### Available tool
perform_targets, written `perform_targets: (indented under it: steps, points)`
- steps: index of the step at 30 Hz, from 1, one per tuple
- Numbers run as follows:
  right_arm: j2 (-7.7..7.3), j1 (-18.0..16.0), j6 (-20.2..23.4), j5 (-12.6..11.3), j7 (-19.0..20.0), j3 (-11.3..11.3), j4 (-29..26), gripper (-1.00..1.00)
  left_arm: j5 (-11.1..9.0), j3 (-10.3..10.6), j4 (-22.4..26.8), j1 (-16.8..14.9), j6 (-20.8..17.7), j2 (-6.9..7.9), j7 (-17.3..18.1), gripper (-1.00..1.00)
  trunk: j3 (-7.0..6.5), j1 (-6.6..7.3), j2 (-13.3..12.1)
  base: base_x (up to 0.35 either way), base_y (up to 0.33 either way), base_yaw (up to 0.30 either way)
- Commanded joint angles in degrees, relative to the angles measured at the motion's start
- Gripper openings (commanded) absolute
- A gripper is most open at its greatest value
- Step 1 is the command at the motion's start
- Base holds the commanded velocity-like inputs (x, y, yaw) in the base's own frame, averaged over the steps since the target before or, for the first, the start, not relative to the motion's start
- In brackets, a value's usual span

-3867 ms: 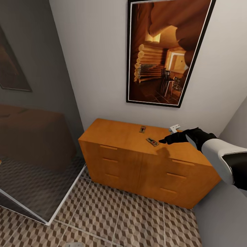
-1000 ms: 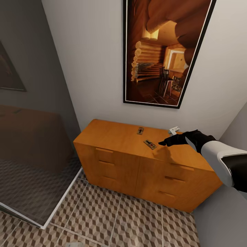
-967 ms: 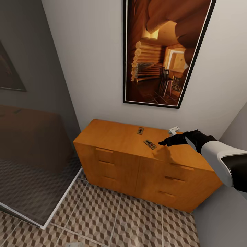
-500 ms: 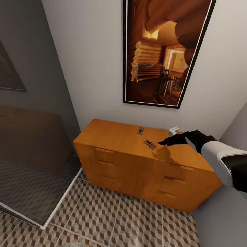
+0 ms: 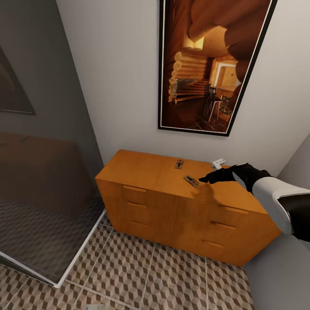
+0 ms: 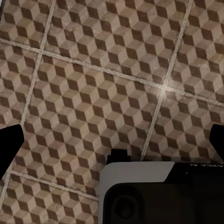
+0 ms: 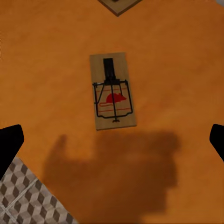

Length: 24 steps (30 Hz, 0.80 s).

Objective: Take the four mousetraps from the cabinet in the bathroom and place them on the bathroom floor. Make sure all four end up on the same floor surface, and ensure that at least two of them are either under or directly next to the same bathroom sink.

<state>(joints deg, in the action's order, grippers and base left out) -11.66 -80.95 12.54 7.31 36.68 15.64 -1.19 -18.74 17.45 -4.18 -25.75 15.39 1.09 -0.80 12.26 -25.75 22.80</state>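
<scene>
Right gripper (image 5: pixel 206 178), fingers spread wide and empty, still hovers just beside the nearer mousetrap (image 7: pixel 113 91) on the cabinet (image 5: pixel 142 172) top; only the camera has shifted, so no grasp is made yet.

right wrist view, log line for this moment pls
right end effector: open, above cabinet | mousetrap: flat on top, ungrasped | left end effector: open, over floor
</scene>
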Motion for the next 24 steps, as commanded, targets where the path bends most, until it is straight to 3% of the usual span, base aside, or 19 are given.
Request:
perform_targets:
  steps: [1,24]
  points:
    - [-0.02,0.0,0.3,0.6,0.2,-0.3,-0.1,1.0,-0.3,0.5,-0.2,-0.1,0.4,-0.04,-0.1,1.0,0.11,-0.03,0.1,0.0,0.021,0.0]
    - [0.02,0.0,0.3,0.6,0.2,-0.3,-0.1,1.0,-0.2,0.5,-0.2,-0.1,0.3,-0.03,-0.1,1.0,0.11,-0.03,0.1,0.0,0.003,0.0]
